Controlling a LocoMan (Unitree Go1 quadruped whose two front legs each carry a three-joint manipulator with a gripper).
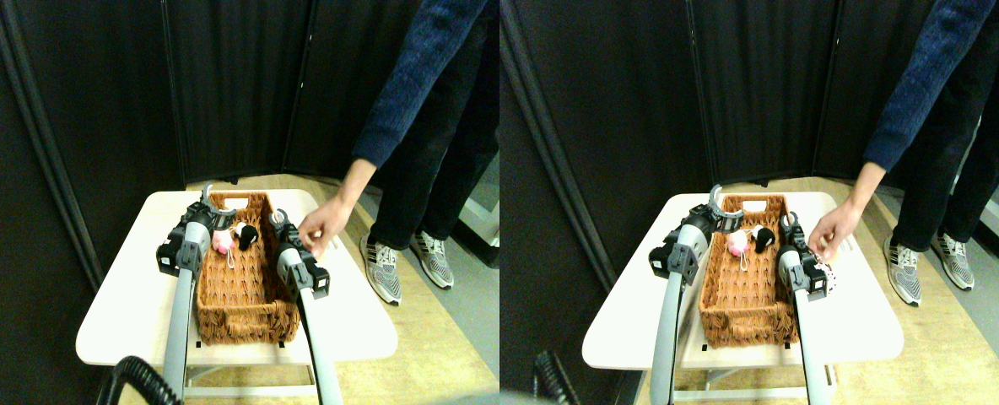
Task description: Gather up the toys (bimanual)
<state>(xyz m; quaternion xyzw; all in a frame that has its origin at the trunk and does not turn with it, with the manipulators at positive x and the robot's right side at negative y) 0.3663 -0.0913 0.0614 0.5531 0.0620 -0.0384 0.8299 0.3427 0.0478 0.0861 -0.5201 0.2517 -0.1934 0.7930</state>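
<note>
I log: wicker basket (242, 278) holding pink toy (223, 240) and black toy (248, 235); person's hand (322, 224) beside right gripper (279, 221); left gripper (211, 202); jaw states I cannot tell.

You have a pale, rounded-corner table (128, 312) standing on a light wood-look floor (432, 337). A long brown wicker basket (242, 291) lies directly on it, lengthwise, near the middle, its near end close to the front edge.

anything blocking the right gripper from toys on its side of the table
Yes: a person's hand reaches in just beside the right gripper, at the table's right side by the basket. No toy shows clearly there.
</note>
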